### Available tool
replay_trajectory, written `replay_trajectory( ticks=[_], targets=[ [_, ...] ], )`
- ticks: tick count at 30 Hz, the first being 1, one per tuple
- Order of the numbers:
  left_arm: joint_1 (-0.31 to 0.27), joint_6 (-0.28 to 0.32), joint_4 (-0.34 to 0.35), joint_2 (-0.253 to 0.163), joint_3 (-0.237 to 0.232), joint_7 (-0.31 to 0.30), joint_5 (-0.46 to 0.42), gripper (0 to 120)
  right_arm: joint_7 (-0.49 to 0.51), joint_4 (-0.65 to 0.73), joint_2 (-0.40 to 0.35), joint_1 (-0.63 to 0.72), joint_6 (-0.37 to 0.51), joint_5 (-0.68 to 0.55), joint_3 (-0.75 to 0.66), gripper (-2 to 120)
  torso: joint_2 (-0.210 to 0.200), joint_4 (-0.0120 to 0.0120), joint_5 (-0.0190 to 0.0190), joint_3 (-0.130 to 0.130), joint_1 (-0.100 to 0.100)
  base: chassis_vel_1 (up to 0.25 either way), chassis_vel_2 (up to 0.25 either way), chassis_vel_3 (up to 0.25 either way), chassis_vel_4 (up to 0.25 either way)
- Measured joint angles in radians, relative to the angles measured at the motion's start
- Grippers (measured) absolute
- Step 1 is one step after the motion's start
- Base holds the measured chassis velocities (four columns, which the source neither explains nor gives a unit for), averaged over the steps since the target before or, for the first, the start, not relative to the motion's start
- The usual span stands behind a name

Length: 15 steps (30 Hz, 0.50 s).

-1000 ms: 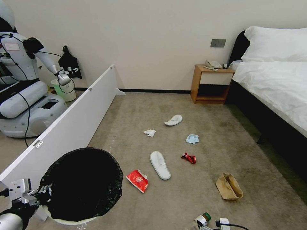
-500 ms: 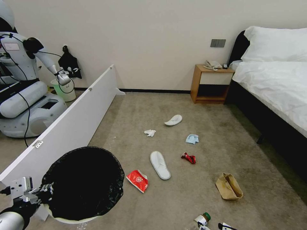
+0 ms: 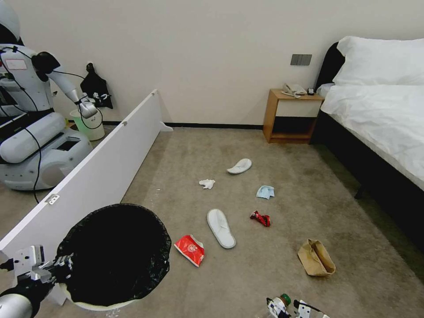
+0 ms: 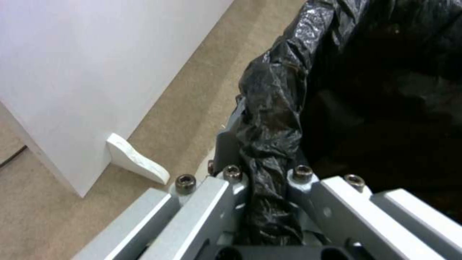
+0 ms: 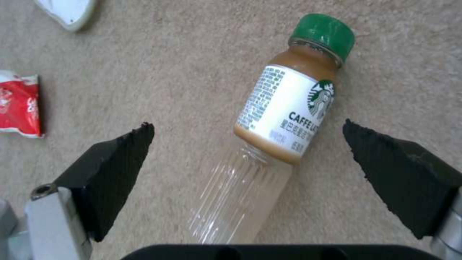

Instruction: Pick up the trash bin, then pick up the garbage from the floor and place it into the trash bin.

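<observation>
The trash bin, white with a black liner, hangs low at the near left. My left gripper is shut on its lined rim. On the carpet lies the garbage: two white slippers, a red packet, a brown paper bag, a crushed red can, a blue mask and a tissue. My right gripper hovers open over the green-capped bottle, one finger on each side, not touching it. That bottle lies at the near edge.
A long white board stands on edge along the left, with another robot and a white bucket behind it. The bed fills the right side, and a wooden nightstand stands against the back wall.
My right gripper has shifted left at the near edge and now straddles the bottle. The bin in my left gripper has barely moved.
</observation>
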State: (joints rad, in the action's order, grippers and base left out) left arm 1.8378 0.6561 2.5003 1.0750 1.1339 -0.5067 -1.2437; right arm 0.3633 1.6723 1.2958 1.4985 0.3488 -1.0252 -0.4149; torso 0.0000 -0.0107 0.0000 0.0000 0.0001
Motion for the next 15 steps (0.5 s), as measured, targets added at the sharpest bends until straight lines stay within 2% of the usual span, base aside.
replay_trajectory(
  ticks=[15],
  targets=[
    [-0.002,0.0,0.0,0.012,-0.005,-0.004,0.005,3,0.016,-0.1,-0.004,-0.073,0.011,-0.046,0.012,100,0.0,-0.0002,0.0,0.0,0.0,0.0,0.0,0.0,0.0]
  ],
)
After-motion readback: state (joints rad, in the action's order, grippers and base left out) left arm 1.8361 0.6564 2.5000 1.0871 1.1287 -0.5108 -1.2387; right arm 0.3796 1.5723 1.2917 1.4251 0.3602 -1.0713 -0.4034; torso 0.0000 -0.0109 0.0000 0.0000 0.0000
